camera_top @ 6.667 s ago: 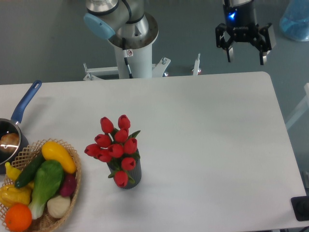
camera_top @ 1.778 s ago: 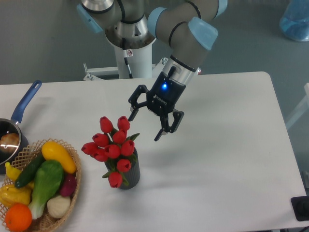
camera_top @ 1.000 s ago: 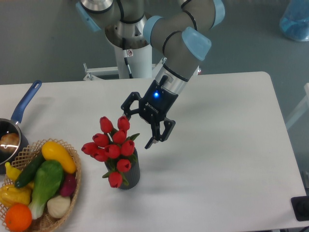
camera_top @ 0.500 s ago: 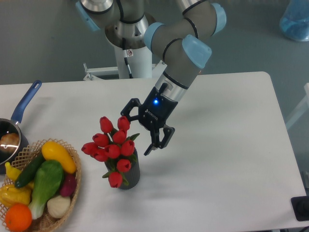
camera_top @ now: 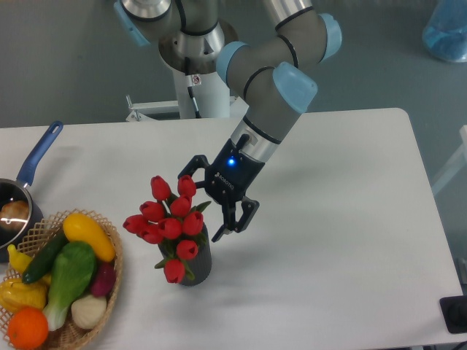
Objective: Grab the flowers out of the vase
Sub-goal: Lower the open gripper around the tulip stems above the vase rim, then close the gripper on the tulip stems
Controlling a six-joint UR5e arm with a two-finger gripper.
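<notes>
A bunch of red closed tulips, the flowers [camera_top: 169, 221], stands in a short dark ribbed vase [camera_top: 198, 267] on the white table left of centre. My gripper [camera_top: 203, 204] hangs tilted just right of the blooms, its jaws open. One black finger [camera_top: 188, 165] reaches over the topmost tulip. The other finger [camera_top: 228, 226] ends beside the vase's rim. Nothing is held between them, and I cannot tell whether the fingers touch the flowers.
A wicker basket [camera_top: 109, 281] with vegetables and fruit sits at the front left corner. Behind it a blue-handled saucepan [camera_top: 31, 170] lies at the left edge. The robot's base column [camera_top: 202, 80] rises behind the table. A blue translucent object [camera_top: 446, 29] is at the top right.
The arm has swung from the far right down to the flowers. Over the last second the open gripper slid lower and leftward, closing in on the blooms. The flowers and vase stay in place.
</notes>
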